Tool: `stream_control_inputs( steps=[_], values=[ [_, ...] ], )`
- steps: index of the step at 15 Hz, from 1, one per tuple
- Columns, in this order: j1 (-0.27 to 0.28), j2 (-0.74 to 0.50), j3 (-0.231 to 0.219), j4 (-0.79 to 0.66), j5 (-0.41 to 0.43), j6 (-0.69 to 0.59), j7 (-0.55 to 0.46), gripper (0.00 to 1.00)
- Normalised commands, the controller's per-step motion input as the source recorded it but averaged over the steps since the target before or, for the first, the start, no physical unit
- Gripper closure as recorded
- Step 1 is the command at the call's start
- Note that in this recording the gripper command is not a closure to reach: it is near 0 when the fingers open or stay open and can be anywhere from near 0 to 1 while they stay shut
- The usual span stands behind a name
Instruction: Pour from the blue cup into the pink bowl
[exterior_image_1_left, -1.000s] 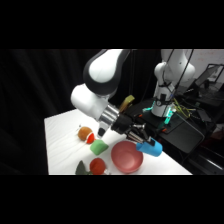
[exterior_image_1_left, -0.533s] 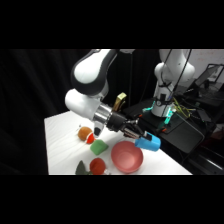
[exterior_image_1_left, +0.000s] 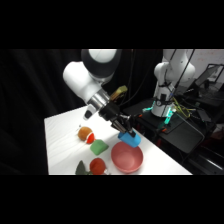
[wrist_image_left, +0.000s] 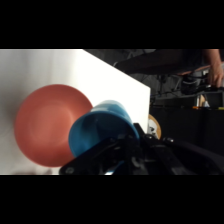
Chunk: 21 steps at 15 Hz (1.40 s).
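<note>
The blue cup (exterior_image_1_left: 129, 138) hangs tilted on its side just above the far rim of the pink bowl (exterior_image_1_left: 127, 157), and my gripper (exterior_image_1_left: 123, 131) is shut on it. In the wrist view the blue cup (wrist_image_left: 100, 130) fills the centre, its mouth turned toward the pink bowl (wrist_image_left: 46, 121), which lies on the white table to the left. The gripper's black linkage (wrist_image_left: 135, 157) rises from the bottom edge and hides the lower part of the cup. What is inside the cup or bowl cannot be made out.
On the table (exterior_image_1_left: 62, 130) left of the bowl sit an orange-red round item (exterior_image_1_left: 85, 134), a green wedge (exterior_image_1_left: 98, 146), a small round red item (exterior_image_1_left: 97, 166) and a dark green piece (exterior_image_1_left: 80, 169). The table's right edge runs close behind the bowl.
The arm has swung left, carrying the blue cup from beside the bowl to over its rim and tipping it further.
</note>
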Motion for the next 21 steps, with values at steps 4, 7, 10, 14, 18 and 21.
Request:
stream_control_inputs(
  steps=[4, 7, 10, 14, 18, 21],
  values=[
    [-0.057, -0.72, -0.152, -0.74, -0.358, 0.55, 0.04, 0.16],
    [-0.093, -0.53, -0.147, -0.67, -0.187, 0.71, 0.08, 0.16],
    [-0.041, -0.27, -0.086, -0.55, -0.050, 0.85, 0.20, 0.17],
    [0.010, 0.02, -0.020, -0.37, -0.039, 0.89, 0.41, 0.18],
    [0.069, 0.21, -0.011, -0.18, -0.217, 0.78, 0.73, 0.18],
    [0.205, 0.25, -0.180, -0.04, -0.484, 0.47, 0.87, 0.18]
  ],
)
